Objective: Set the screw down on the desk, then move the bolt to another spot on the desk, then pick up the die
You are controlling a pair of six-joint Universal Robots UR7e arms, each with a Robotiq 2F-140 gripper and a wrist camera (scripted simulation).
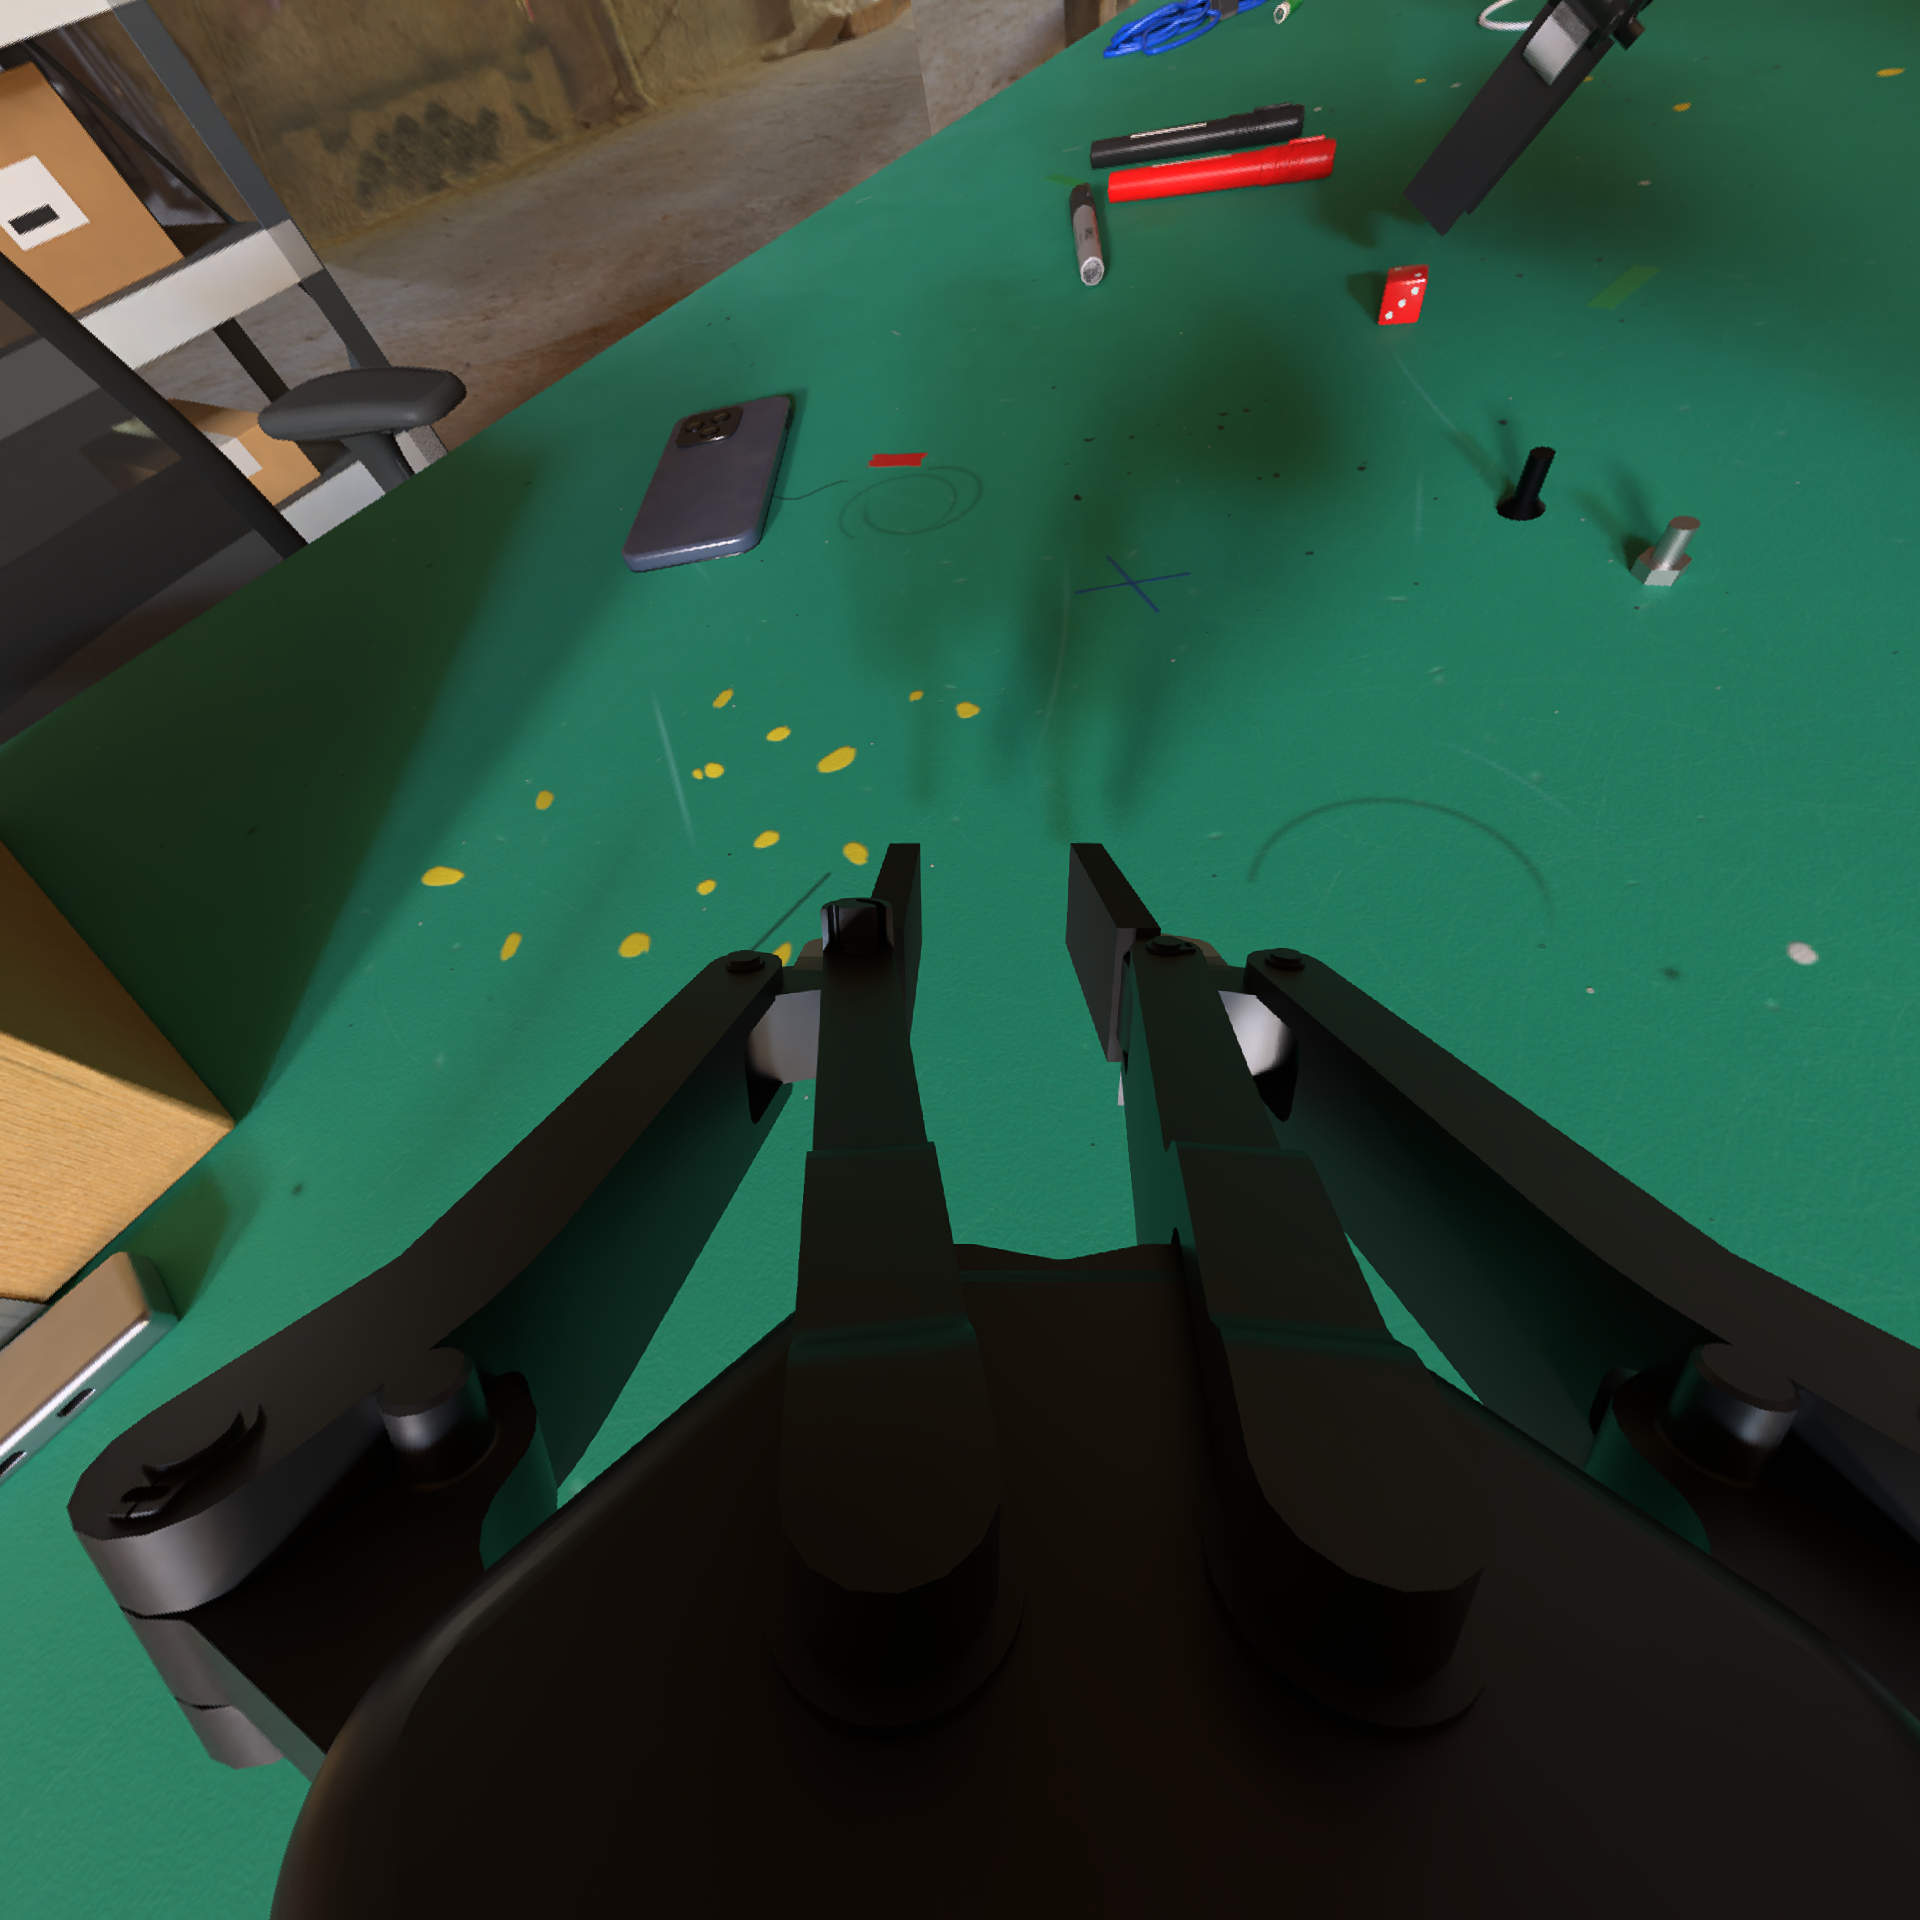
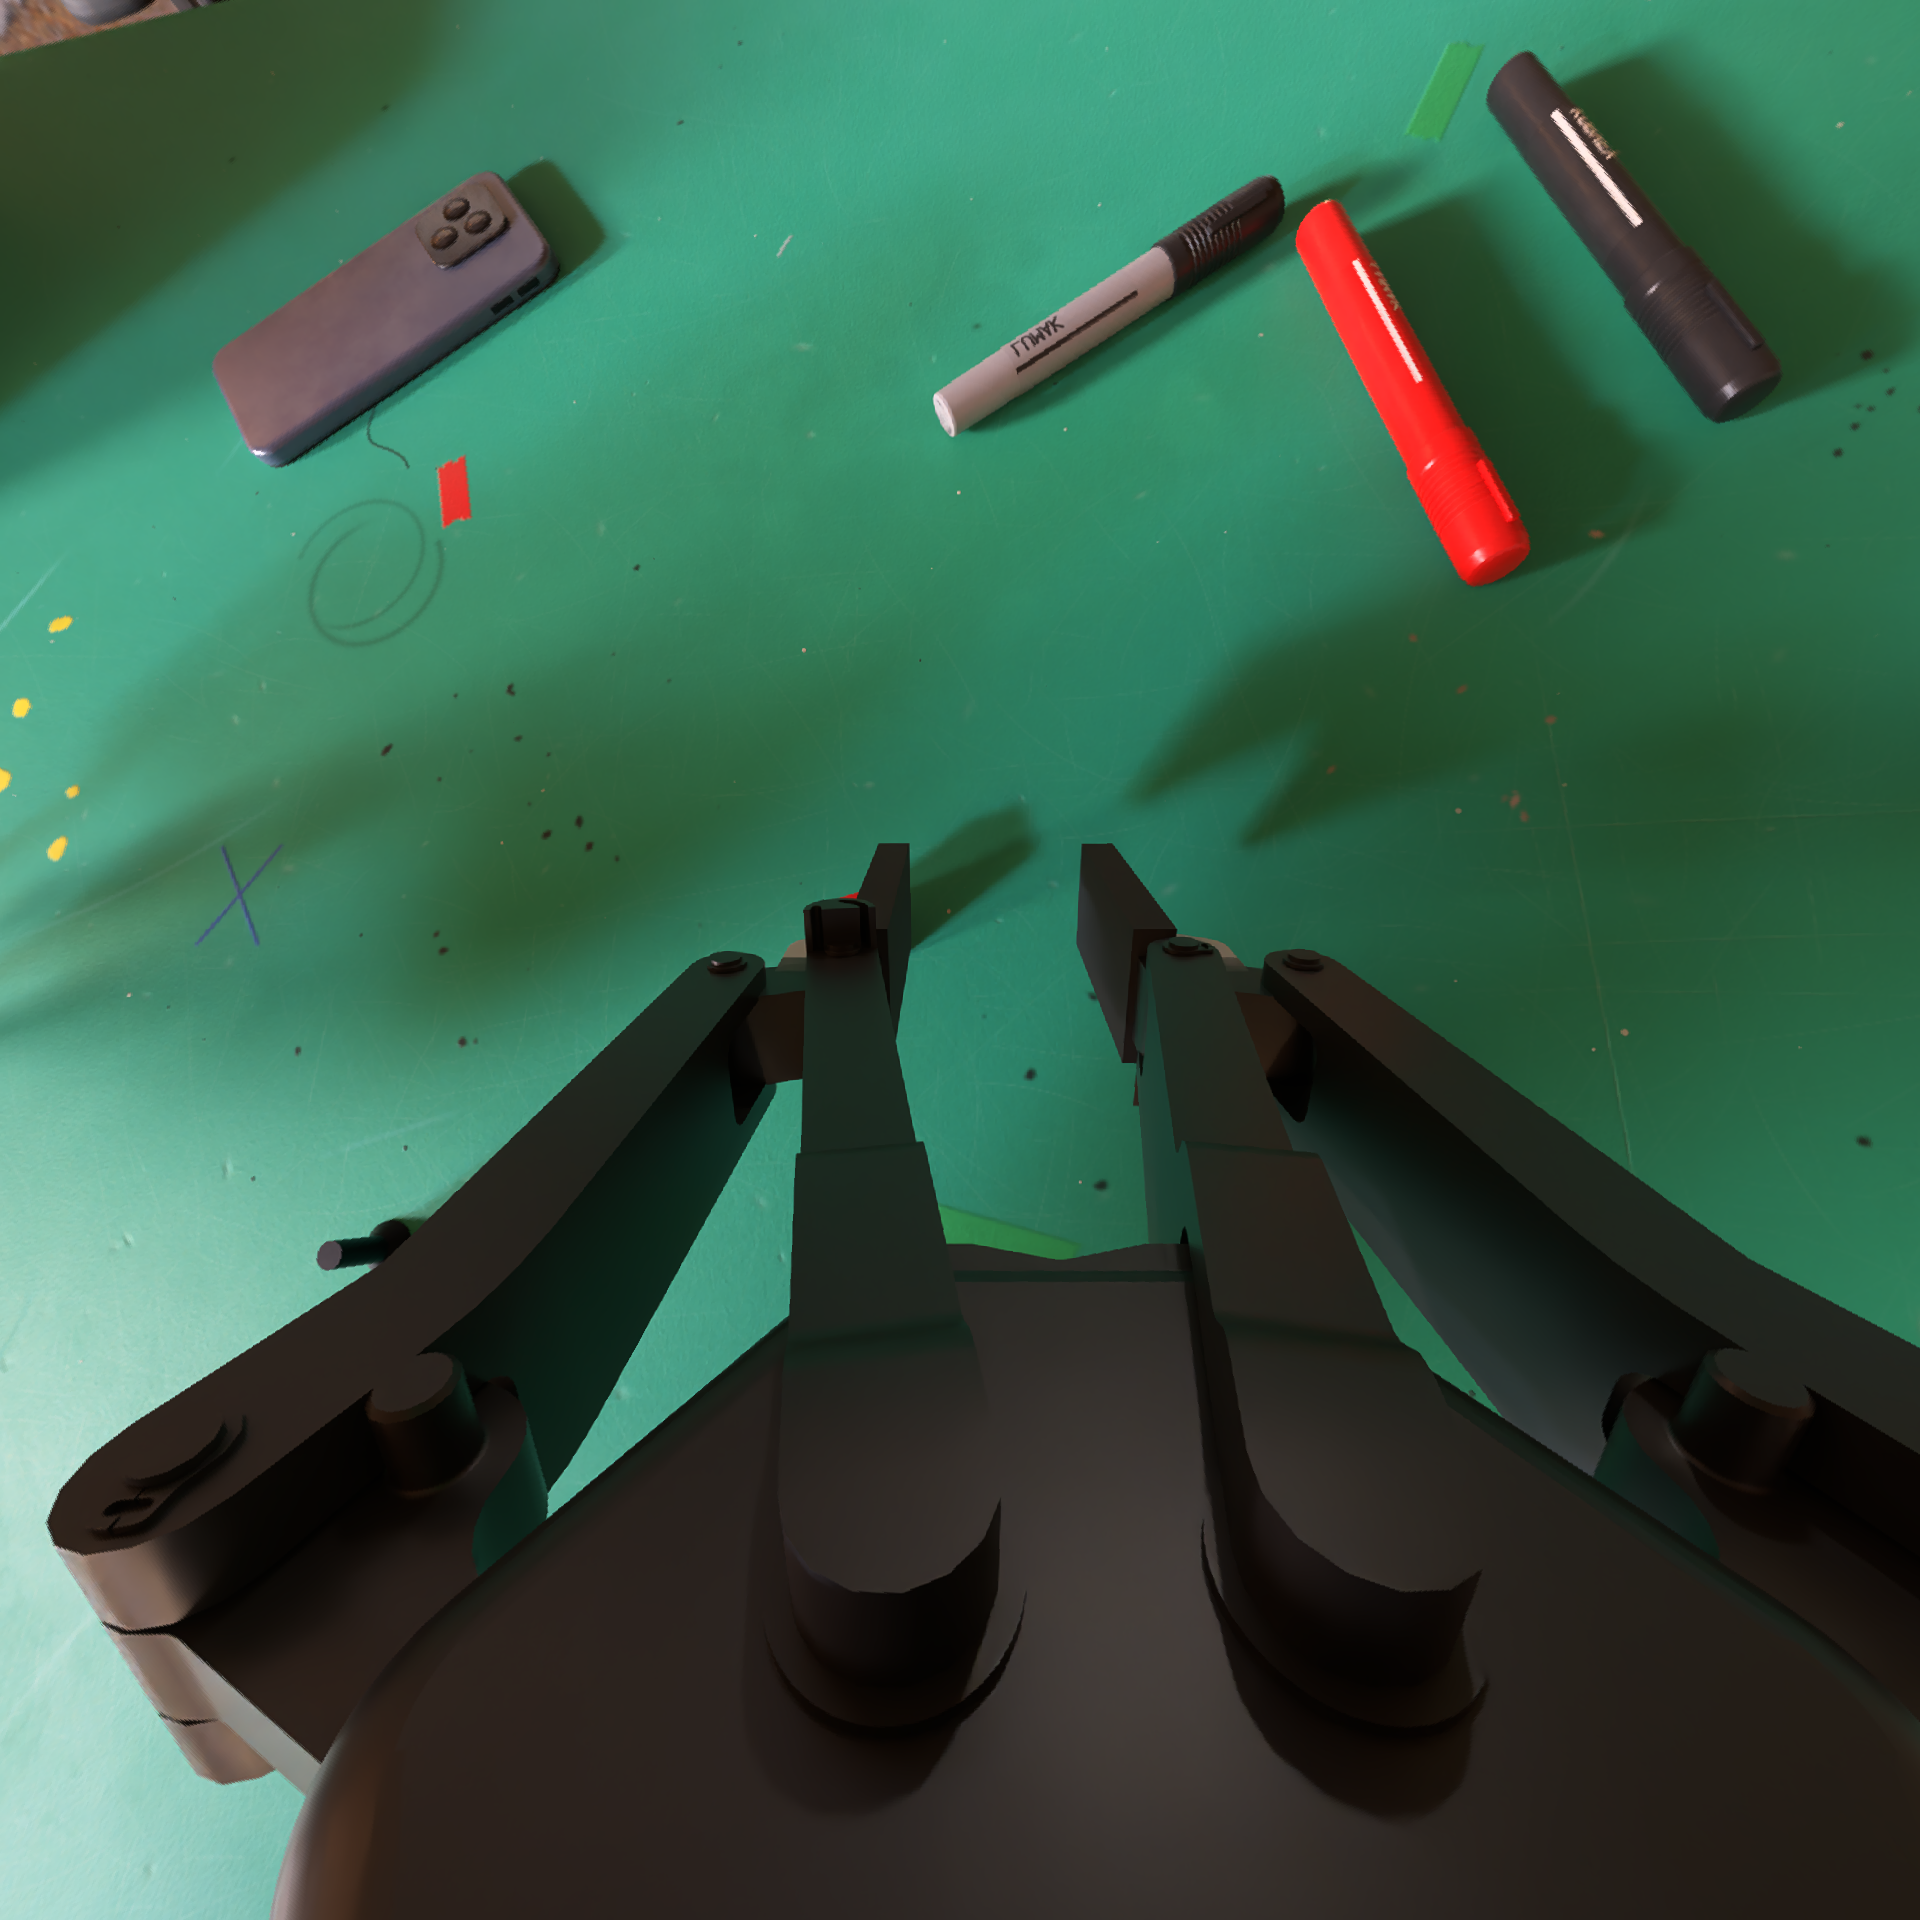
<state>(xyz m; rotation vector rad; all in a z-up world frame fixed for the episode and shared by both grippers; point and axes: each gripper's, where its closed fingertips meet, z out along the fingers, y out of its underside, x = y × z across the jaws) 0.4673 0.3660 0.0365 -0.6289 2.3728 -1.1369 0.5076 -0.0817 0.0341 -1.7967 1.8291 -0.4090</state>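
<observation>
A green desk [image 1: 1299, 727] with yellow paint spots and shelving at far left is seen – both the left gripper [image 1: 995, 883] and the right gripper [image 2: 994, 883] are held above it, jaws parted and empty.

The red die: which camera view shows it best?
The left wrist view shows it best: the die lies in the open on the green desk, far off, white dots visible. In the right wrist view only a red sliver peeks out behind a finger of the right gripper.
</observation>
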